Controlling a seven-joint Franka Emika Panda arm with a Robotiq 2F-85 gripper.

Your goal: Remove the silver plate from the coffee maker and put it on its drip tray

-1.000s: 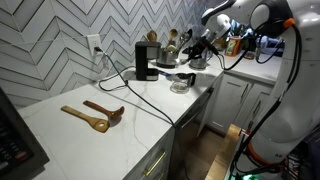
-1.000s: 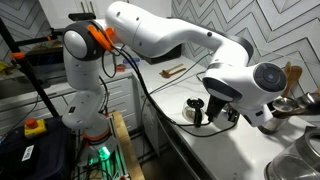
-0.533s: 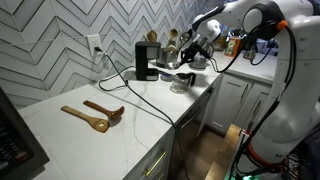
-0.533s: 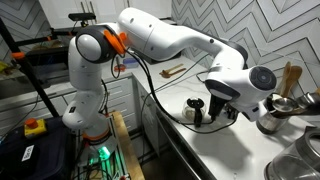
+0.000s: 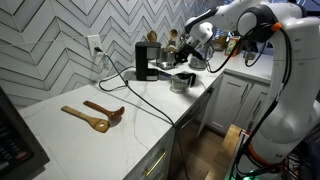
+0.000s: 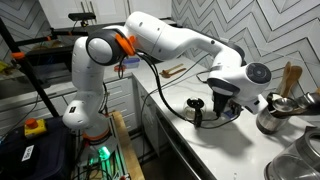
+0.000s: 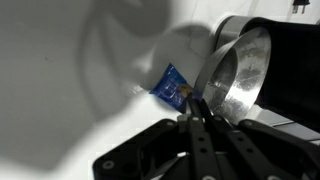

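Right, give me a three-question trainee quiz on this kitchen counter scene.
1. How many wooden utensils lie on the counter?
2. True or false: the glass cup stands on the counter near the coffee maker.
3. In the wrist view, the small packet beside the silver plate is: A red, B blue, C green.
Key: 1 two; 2 true; 3 B.

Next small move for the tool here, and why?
Probably ease down toward the drip tray. In the wrist view the tool looks shut on the rim of the silver plate, which is tilted, off the coffee maker and not yet set down.
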